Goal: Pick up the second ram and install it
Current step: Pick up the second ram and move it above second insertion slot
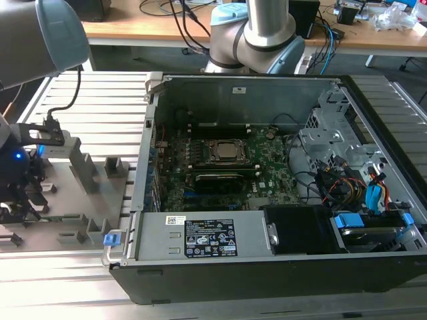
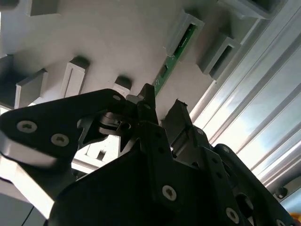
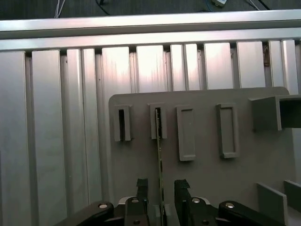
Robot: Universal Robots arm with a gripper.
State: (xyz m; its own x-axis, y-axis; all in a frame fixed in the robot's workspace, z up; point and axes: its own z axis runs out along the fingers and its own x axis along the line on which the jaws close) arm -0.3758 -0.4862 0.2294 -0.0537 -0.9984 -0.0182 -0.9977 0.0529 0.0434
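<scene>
I see the hand [image 3: 161, 188] with its fingers spread, one on each side of the second ram [image 3: 159, 141] without touching it. The ram stands on edge in a slot of the grey holder plate [image 3: 202, 183].

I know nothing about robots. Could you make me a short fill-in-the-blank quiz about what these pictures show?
1. The second ram is a thin stick coloured ____.
2. One end of it sits in a slot on the ____ holder plate.
3. The gripper is ____, with one finger on each side of the stick.
4. In the exterior view, the motherboard lies ____ the computer case.

Missing words: green; grey; open; inside.
</scene>
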